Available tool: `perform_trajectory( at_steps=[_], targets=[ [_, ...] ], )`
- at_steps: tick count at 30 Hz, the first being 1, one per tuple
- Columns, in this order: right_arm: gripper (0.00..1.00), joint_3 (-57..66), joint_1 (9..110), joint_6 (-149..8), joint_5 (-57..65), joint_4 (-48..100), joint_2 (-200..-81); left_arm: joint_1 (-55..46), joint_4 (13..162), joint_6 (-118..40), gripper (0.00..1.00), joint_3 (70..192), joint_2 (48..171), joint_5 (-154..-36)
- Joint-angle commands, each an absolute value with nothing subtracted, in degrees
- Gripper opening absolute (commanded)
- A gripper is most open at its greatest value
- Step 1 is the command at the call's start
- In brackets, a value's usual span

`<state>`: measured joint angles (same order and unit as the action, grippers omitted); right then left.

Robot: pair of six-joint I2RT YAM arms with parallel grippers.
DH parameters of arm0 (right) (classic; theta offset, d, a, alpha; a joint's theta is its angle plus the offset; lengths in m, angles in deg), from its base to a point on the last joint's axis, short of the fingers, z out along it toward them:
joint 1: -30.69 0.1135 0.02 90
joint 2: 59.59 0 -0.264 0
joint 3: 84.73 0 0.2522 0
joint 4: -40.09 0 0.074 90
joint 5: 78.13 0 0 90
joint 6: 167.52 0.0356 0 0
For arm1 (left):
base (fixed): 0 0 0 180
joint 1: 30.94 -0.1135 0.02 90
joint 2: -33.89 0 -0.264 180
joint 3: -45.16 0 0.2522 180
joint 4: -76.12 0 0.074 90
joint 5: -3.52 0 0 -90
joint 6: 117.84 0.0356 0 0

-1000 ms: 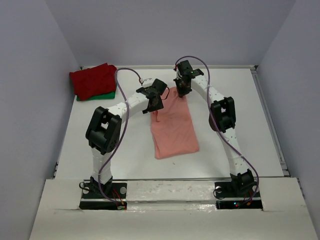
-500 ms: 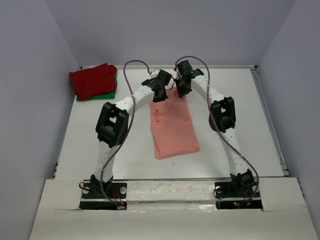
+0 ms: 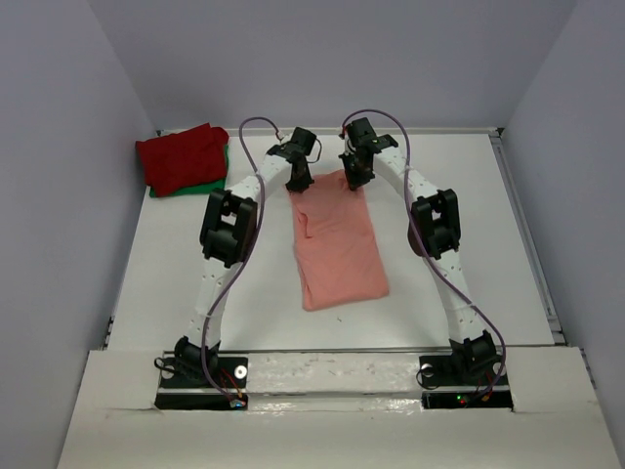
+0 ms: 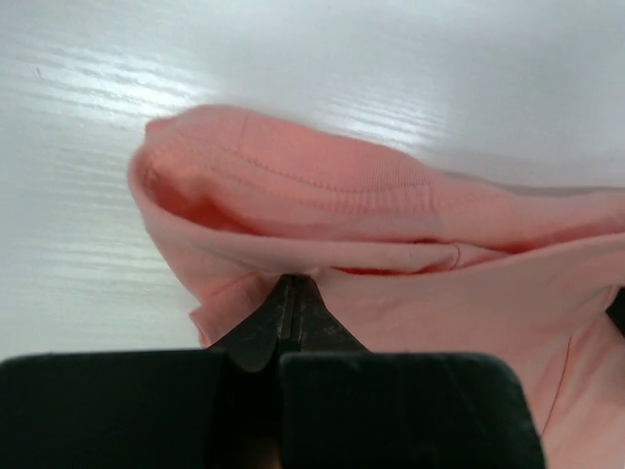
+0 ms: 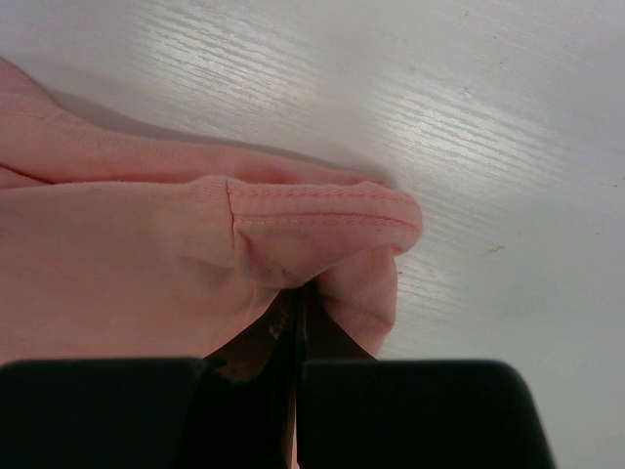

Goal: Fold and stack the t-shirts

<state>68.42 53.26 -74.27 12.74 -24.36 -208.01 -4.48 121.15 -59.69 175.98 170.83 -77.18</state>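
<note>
Left end effector [image 3: 296,185] moved onto t-shirt [image 3: 338,244] — white table [image 3: 488,254].

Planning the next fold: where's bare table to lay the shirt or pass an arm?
Widest bare table: right of the pink shirt, to the right edge. Also the strip from its near hem to the arm bases. Crowded: far left corner, red shirt on green shirt; far middle, where left gripper and right gripper pinch its corners.

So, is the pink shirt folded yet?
Only partly: the pink shirt lies as a long strip, left pincer and right pincer shut on its far corners.
</note>
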Motion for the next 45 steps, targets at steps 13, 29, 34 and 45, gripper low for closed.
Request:
perform_trajectory(
  at_steps=[13, 29, 34, 45],
  targets=[
    [0.00, 65.3, 53.2, -71.1, 12.4, -24.6, -205.6, -7.0, 125.1, -55.9, 0.00, 191.2, 179.6, -88.1],
    [0.00, 65.0, 53.2, -68.6, 13.7, -26.1, -206.2, -9.6, 121.3, -55.3, 0.00, 196.6, 184.8, -93.1],
    [0.00, 63.9, 53.2, -68.4, 14.0, -25.7, -205.8, -10.5, 120.7, -55.0, 0.00, 198.2, 186.1, -95.5],
    [0.00, 63.9, 53.2, -72.3, 16.4, -24.5, -206.2, -10.5, 116.2, -53.4, 0.22, 186.6, 177.2, -90.8]
  ],
)
